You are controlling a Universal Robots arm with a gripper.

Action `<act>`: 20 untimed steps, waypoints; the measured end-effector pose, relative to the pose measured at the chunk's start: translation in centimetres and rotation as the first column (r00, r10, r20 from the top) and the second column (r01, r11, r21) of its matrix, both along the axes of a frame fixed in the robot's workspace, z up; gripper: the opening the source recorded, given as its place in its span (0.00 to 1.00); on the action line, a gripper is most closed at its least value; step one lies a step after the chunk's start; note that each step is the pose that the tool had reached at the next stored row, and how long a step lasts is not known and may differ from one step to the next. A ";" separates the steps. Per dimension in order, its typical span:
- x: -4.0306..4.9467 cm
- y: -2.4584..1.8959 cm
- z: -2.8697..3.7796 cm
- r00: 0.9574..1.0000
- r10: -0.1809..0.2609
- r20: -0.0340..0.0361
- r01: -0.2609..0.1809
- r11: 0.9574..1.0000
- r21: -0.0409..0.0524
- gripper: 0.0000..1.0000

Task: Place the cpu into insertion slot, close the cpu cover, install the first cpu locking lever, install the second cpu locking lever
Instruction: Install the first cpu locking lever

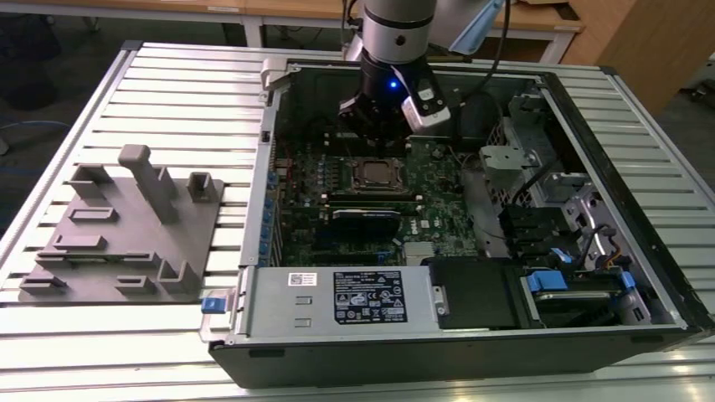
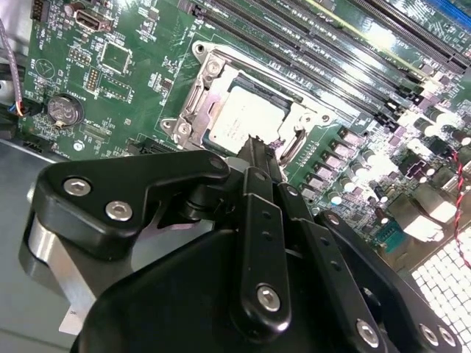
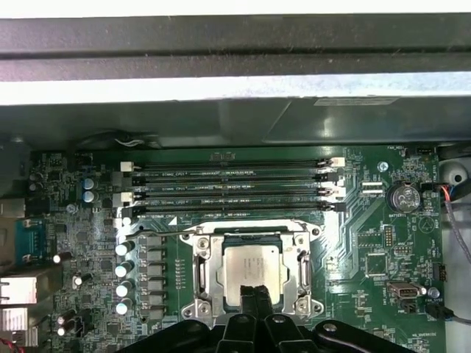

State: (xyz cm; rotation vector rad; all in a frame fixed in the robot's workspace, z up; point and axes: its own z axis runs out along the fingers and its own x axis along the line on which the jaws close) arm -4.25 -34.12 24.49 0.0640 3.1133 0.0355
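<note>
The cpu [image 1: 378, 173] lies flat in the slot [image 3: 199, 254], at the centre of the exterior view. I judge it light, stiff and fragile underneath, so I take hold by opposite edges only. My gripper [image 3: 255, 290] has its jaws pressed together, pinching nothing, with the tips at the cpu's edge.

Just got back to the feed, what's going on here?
The cpu already sits in the insertion slot, and the cpu cover seems to lie flat around it. The arm's gripper, fingers together, is down inside the open computer case with its tip at the cpu's edge.
</note>
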 end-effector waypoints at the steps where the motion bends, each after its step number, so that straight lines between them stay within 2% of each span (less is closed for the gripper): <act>1: 0.00 0.00 0.00 1.000 0.000 0.000 0.000 1.000 0.000 0.11; 7: -0.18 0.00 -0.02 1.000 0.000 -0.001 0.000 1.000 0.000 0.11; 20: -2.91 -0.11 -0.04 1.000 0.000 -0.001 0.000 1.000 0.001 0.11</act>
